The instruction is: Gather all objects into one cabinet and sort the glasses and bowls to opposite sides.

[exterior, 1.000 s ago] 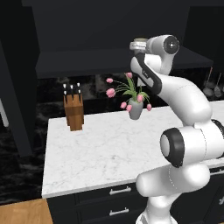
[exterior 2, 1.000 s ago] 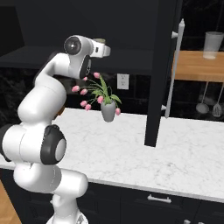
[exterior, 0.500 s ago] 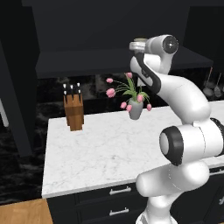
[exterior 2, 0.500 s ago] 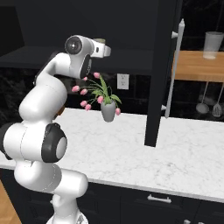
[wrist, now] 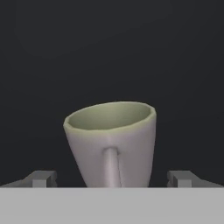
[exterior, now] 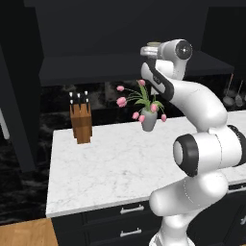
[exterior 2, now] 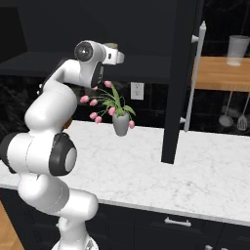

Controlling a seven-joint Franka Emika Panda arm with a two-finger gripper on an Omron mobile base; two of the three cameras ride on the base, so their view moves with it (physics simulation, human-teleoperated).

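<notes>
The grey-beige mug sits between the two fingers, handle facing the camera, rim up w/ pale greenish inside showing, body leaning a bit to one side. The fingers stand spread, one on each side of the mug & well clear of its wall, so nothing is clamped; whether the mug rests on something can't be told, its base is cut off at the bottom of the hand view. In the base views the gripper is high above the flower vase, up at the dark ledge behind the vase, w/ a bit of the mug's rim just showing at the hand's tip.

Handling, as a guess: mug looks stiff, ceramic-like, light, prob. smooth & a bit slippery, breakable if dropped. Tapered wall narrows toward the base, so a pinch low down may slide; better to grip across the body mid-height, handle left free btw the fingers, or pinch the rim wall.

The marble surface lies below the vase; knife block stands to the vase's left in the left base view.
</notes>
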